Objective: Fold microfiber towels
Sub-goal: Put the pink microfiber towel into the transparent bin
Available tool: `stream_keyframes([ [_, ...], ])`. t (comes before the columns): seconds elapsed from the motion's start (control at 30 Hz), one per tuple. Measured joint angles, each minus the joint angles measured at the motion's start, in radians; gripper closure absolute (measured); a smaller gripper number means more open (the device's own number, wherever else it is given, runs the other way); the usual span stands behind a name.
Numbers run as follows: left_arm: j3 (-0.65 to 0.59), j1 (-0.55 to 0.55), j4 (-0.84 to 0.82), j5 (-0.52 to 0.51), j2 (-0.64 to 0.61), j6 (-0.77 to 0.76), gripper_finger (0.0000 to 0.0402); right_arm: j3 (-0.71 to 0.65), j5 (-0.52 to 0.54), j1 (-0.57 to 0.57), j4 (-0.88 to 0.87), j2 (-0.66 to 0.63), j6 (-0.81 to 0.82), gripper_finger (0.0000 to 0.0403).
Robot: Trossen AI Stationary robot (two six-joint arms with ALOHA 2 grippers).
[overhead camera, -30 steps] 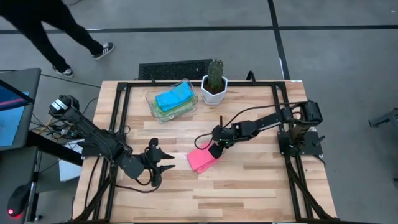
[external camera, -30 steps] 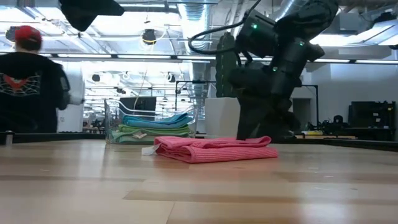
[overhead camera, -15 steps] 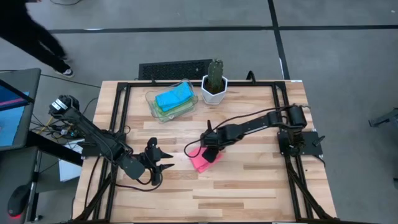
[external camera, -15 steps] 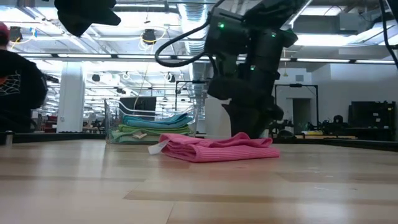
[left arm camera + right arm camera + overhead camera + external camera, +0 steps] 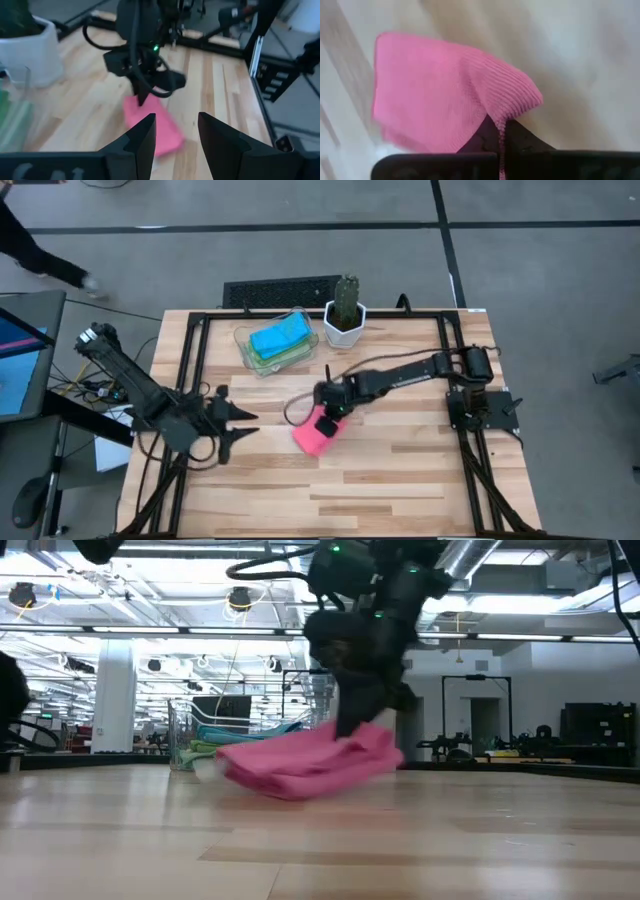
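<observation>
A hot pink microfiber towel (image 5: 313, 435), folded into a small pad, lies near the table's middle; it also shows in the low view (image 5: 300, 760) and the left wrist view (image 5: 150, 122). My right gripper (image 5: 328, 412) stands over the towel's far right end, shut on it. My left gripper (image 5: 236, 424) hovers open near the table's left side, pointing at the towel from a distance, with nothing between its fingers (image 5: 145, 135). More folded towels, blue over green, lie in the clear tray (image 5: 277, 342) at the back. My right gripper pinches the pink towel's raised end (image 5: 507, 110) between its two fingers (image 5: 520, 140); one layer or several, I cannot tell. The fingers come from above, slanting in from the table's right. The held end is lifted (image 5: 370, 740) and the towel tilts, its lower end (image 5: 262, 783) at the table.
A white pot with a cactus (image 5: 345, 315) stands at the back, right of the tray. Black frame rails (image 5: 196, 370) run along both table sides. Bare wood lies in front of the towel (image 5: 380, 480). A person's legs (image 5: 40, 250) pass beyond the table's far left corner.
My right gripper has come down onto the pink towel, taken hold of its far right end and gone toward the table's left edge; the towel has slid left with that end raised and tilted. My left gripper has drawn back toward the left edge.
</observation>
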Motion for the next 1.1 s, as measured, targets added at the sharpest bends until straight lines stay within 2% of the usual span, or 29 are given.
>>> stream_keyframes([
  [0.17, 0.000, -0.026, -0.084, -0.066, -0.135, 0.005, 0.0271, 0.118, 0.010, -0.053, -0.004, 0.022, -0.089, 0.0386],
  [0.4, 0.000, -0.042, -0.196, -0.102, -0.269, 0.004, 0.0274, 0.279, 0.012, -0.164, -0.007, 0.022, -0.195, 0.0386],
  [0.6, 0.000, -0.042, -0.271, -0.111, -0.307, 0.005, 0.0274, 0.404, -0.026, -0.262, 0.004, 0.020, -0.263, 0.0386],
  [0.8, 0.000, -0.042, -0.313, -0.129, -0.330, 0.008, 0.0274, 0.472, -0.087, -0.356, 0.048, 0.019, -0.277, 0.0386],
  [1.1, 0.000, -0.042, -0.342, -0.156, -0.340, 0.030, 0.0274, 0.497, -0.158, -0.393, 0.171, 0.055, -0.276, 0.0386],
])
